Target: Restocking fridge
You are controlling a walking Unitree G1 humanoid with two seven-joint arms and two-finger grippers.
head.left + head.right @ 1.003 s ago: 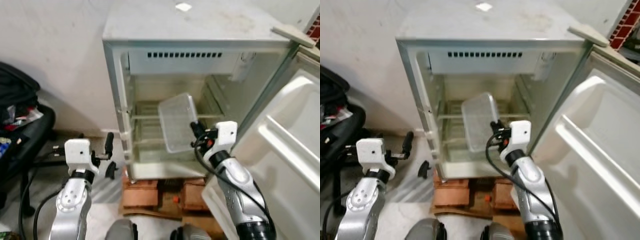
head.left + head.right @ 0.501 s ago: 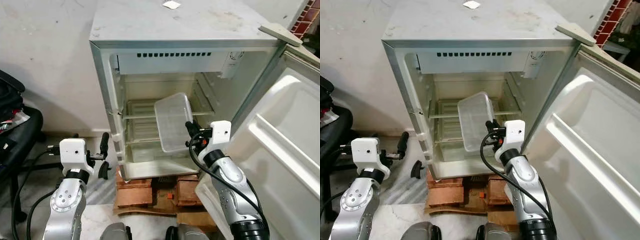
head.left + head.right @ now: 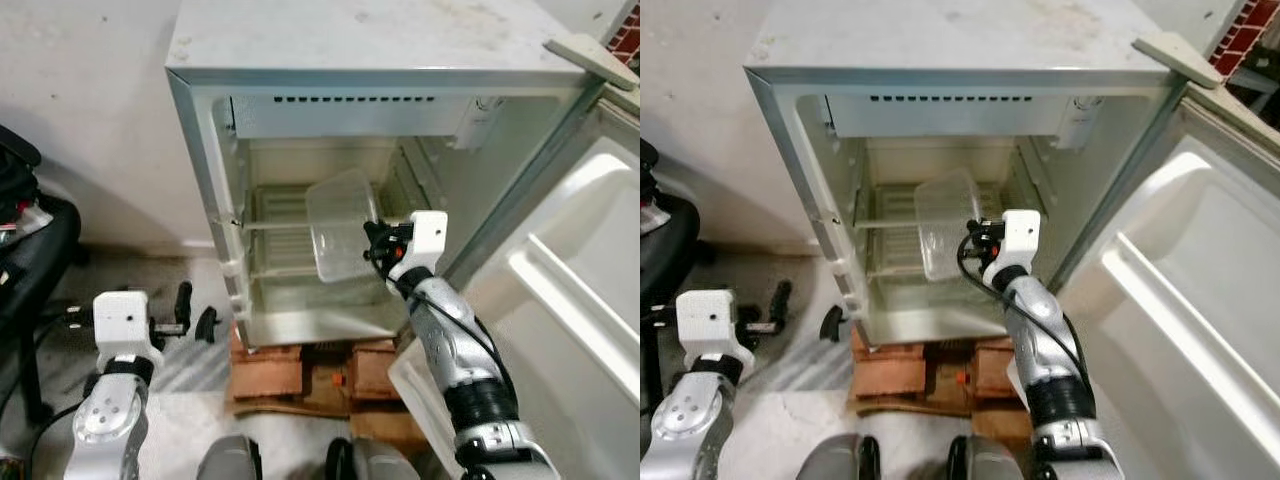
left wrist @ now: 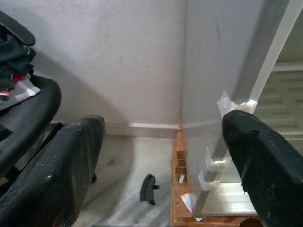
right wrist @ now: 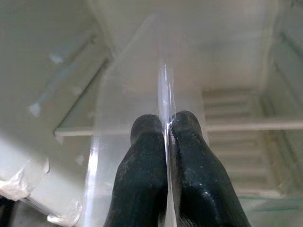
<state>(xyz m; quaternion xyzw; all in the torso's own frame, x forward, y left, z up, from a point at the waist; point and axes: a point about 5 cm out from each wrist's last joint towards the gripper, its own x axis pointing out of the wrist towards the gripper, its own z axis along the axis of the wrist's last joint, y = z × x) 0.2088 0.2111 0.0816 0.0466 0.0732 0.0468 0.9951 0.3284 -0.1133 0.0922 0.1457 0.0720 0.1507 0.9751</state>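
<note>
You're gripping the clear container [image 3: 342, 224] by its rim with the right claw [image 3: 371, 243] just inside the fridge [image 3: 330, 120] opening, so keep leveling it onto the shelf [image 3: 275, 224]; left claw [image 3: 192, 312] is hanging open.

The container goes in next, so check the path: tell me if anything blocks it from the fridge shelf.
Nothing visible does. The right gripper pinches the clear plastic container by its rim at the open white fridge, level with the wire shelf, which looks bare. The door stands wide open.
</note>
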